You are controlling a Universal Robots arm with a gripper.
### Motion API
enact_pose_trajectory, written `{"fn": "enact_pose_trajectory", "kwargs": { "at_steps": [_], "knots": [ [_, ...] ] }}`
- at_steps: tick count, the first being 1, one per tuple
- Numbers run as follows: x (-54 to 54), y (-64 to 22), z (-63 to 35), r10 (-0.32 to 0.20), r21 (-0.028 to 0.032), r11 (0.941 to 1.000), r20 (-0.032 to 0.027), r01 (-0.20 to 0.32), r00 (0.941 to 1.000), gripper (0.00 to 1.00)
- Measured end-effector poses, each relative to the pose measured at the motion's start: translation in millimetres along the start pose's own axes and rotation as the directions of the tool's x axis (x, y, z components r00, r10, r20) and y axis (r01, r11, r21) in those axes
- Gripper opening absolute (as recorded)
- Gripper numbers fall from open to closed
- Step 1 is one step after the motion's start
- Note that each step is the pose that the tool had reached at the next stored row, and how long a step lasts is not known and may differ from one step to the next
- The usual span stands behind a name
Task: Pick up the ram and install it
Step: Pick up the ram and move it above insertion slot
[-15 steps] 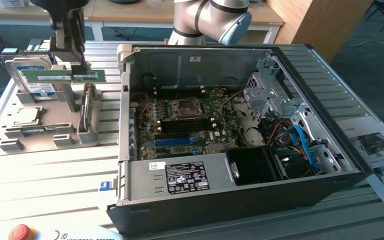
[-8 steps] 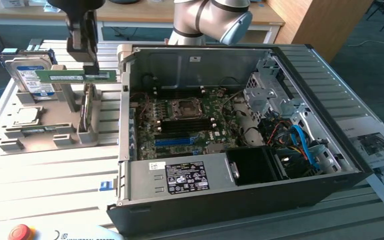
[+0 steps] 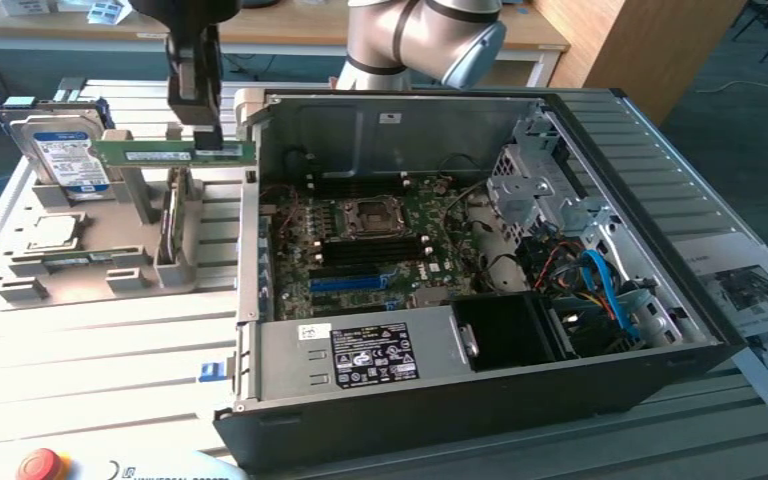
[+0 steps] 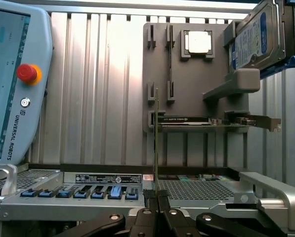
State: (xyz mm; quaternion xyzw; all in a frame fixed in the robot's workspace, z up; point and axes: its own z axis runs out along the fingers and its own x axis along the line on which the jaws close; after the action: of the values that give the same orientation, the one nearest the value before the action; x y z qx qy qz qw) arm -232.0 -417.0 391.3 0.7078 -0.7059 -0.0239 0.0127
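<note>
The ram [image 3: 151, 153] is a slim green stick held level in the air, above the grey holder [image 3: 91, 262] and just outside the open computer case's wall on the exterior view's left. My gripper [image 3: 205, 140] comes down from above and is shut on its right part. In the wrist view the ram [image 4: 156, 143] shows edge-on as a thin line rising from between my shut gripper [image 4: 157, 196]. The motherboard [image 3: 371, 240] lies open inside the case.
A blue-labelled hard drive [image 3: 64, 155] stands in the holder and a square processor chip [image 3: 53, 232] lies on it. The black case [image 3: 491, 400] has tall walls, cables and a drive cage. A teach pendant [image 4: 19, 84] lies near the front. Papers [image 3: 758, 300] lie at the right.
</note>
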Motion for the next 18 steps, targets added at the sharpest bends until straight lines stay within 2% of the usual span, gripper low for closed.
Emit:
{"fn": "enact_pose_trajectory", "kwargs": {
  "at_steps": [18],
  "knots": [
    [4.3,-51.1,-2.7,0.0,-0.0053,1.0,0.0,0.0,1.0,0.12]
  ]
}}
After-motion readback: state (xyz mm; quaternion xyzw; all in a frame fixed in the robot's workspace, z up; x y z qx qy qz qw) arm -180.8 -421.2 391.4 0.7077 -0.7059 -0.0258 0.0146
